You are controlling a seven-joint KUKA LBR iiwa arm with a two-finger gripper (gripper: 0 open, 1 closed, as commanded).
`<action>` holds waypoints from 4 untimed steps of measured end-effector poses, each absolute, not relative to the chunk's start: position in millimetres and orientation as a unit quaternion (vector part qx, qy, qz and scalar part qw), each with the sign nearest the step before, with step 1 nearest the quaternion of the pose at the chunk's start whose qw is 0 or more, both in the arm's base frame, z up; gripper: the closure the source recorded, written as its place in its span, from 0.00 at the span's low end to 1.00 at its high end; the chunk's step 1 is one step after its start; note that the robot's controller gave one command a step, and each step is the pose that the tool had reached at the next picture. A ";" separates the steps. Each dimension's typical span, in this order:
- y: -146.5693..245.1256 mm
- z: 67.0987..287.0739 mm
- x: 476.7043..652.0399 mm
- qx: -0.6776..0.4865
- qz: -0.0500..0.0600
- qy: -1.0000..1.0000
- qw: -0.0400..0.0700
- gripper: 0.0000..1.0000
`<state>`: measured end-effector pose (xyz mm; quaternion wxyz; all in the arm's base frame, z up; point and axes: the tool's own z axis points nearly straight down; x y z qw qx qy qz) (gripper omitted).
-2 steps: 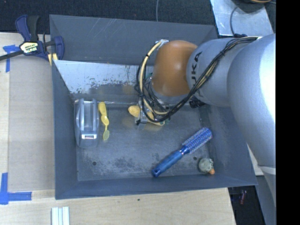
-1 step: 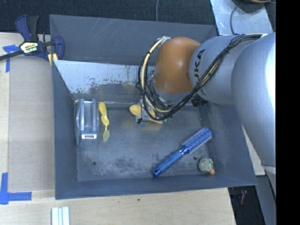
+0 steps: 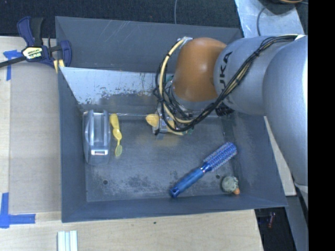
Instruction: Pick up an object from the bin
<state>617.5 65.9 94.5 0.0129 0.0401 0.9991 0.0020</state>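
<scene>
At frame centre, the gripper (image 3: 160,129) sits low, just beside a small rounded yellow object (image 3: 152,120), a placement judged suited to grasping it; whether the gripper is apart or together cannot be told.

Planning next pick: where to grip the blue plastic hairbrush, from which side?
Take the blue plastic hairbrush by its slim smooth handle, probably from straight above, closing across the diagonal shaft; the bristled head is wider and lies nearer the bin wall.

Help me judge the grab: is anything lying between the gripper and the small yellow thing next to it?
Nothing visible. The small yellow thing lies right beside the gripper, by the back wall; the blue brush lies well apart, toward the front.
</scene>
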 end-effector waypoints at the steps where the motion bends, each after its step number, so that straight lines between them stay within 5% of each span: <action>1: 65.6 106.8 617.8 0.040 0.002 0.999 0.014 1.00; 4: 64.8 149.7 619.3 0.042 0.003 0.999 0.018 1.00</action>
